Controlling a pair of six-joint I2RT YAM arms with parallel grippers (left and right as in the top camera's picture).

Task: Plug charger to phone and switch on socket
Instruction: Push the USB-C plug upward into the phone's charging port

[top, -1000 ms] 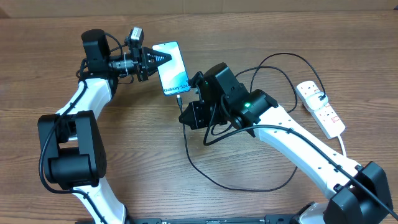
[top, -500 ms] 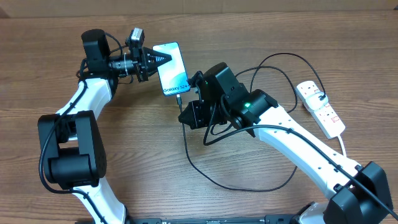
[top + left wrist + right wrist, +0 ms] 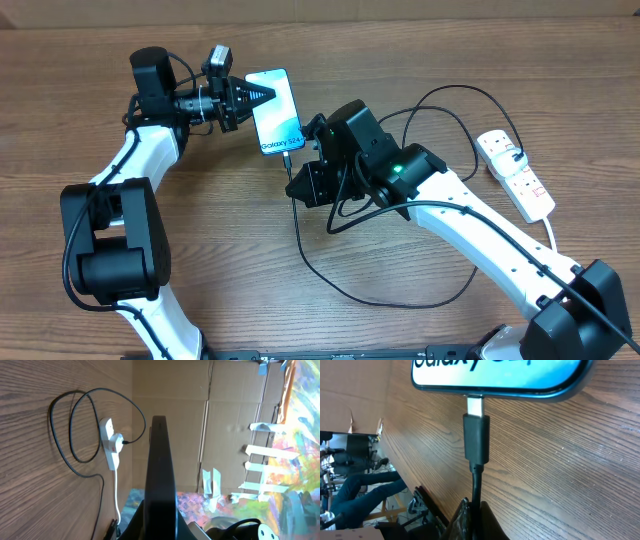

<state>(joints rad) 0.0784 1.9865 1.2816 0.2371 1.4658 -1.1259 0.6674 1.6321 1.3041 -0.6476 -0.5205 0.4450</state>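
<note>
Charger (image 3: 476,440) sat closest to us, and what a grip: the right gripper (image 3: 471,521) was pinched tight on its thin black cable, fingers meeting just below the matte, moulded rectangular housing. Above that housing we saw the plug tip (image 3: 475,406), flat and silvery, standing at the bottom edge of the phone (image 3: 500,375) with a band of bare metal showing. How deep it sat, we could not tell. The phone was a slim glossy slab with rounded black edges and a pale blue screen, held high above the wood-grain table (image 3: 560,460). Past it we found the left gripper (image 3: 268,93), its tapered black fingers closed to a point on the phone's long left side. In its own camera a thin dark slab stood dead centre, apparently the phone edge-on. Slack cable curled in loose loops across the table. Farthest out, near the right end, lay the socket (image 3: 515,175), a long white plastic strip with small red switches, the charger's other end running into it, well apart from both grippers.
</note>
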